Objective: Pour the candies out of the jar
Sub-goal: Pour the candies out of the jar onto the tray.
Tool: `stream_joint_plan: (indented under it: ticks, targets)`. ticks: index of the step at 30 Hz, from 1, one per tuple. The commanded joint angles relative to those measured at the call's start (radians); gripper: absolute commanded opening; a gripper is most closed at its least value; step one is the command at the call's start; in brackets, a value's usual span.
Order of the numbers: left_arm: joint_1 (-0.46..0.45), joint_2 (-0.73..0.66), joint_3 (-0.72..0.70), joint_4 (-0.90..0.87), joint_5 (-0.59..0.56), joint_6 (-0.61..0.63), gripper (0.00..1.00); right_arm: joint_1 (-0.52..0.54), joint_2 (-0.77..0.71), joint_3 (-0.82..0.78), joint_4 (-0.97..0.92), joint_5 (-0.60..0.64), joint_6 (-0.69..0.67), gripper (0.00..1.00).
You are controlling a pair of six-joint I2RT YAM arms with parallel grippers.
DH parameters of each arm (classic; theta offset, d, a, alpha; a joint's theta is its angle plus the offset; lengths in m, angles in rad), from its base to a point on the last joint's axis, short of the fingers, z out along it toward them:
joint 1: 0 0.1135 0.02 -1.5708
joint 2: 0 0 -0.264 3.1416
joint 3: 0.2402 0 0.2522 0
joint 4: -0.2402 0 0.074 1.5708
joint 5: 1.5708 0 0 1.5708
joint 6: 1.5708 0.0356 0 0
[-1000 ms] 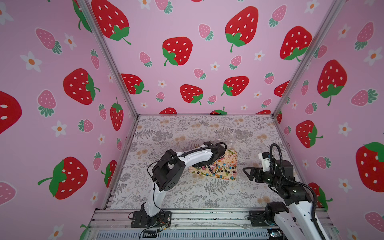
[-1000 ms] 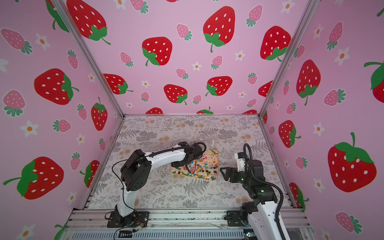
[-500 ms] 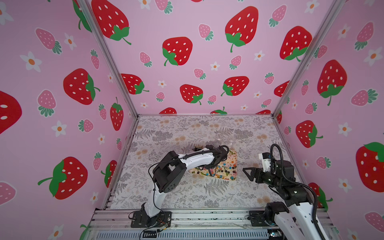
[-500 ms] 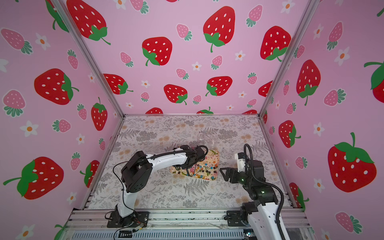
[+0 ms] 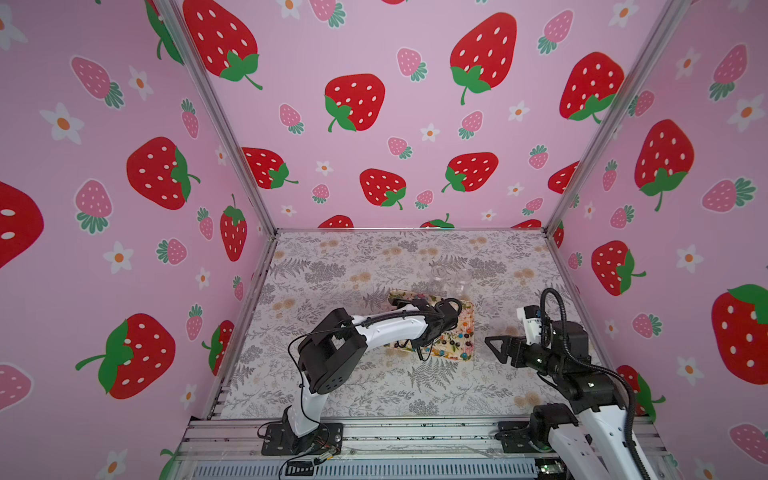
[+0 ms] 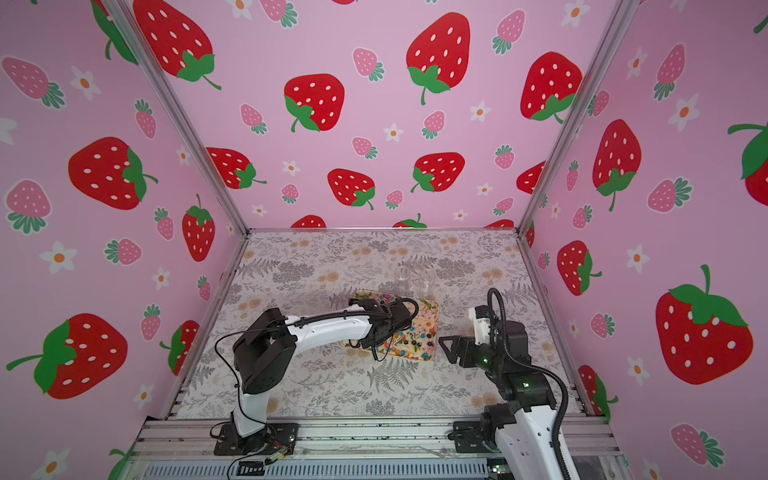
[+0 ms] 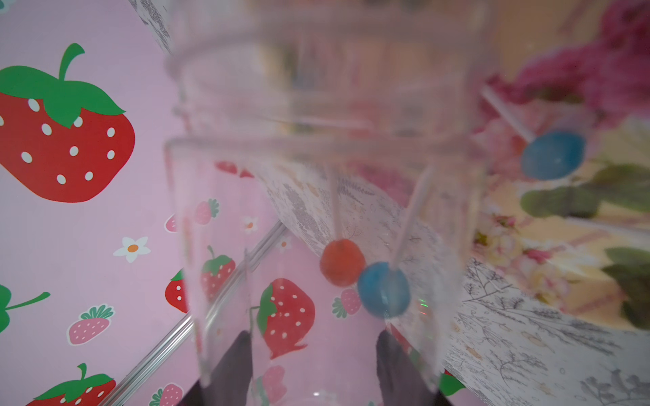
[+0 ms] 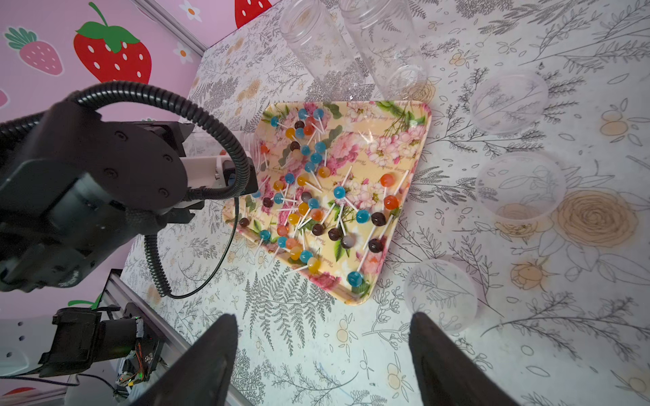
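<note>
I am holding the clear jar (image 7: 316, 116) squeezed in my left gripper (image 7: 313, 342), tipped over the flowered tray (image 8: 428, 119), and judging it needs a steeper tilt, since two candies (image 7: 343, 262) are sitting inside.

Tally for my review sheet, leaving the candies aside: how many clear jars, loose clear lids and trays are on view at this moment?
Clear jars: 3 (two loose on the table, one jar gripped in the left end effector)
Clear round lids: 3
Tray: 1
Total: 7
</note>
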Motion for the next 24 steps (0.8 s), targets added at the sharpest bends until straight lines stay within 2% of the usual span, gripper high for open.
stream_joint_plan:
  ticks: [1,19,24]
  targets:
    - [-0.004,-0.028,-0.011,0.006,-0.035,0.006,0.61,-0.003,-0.005,0.029,-0.017,-0.012,0.009,0.79]
    - [-0.005,-0.075,-0.03,-0.016,-0.034,-0.068,0.62,-0.003,-0.016,0.043,-0.032,-0.022,0.015,0.79]
    - [-0.003,-0.116,-0.013,-0.044,0.031,-0.128,0.62,-0.002,0.004,0.058,-0.041,-0.027,0.019,0.79]
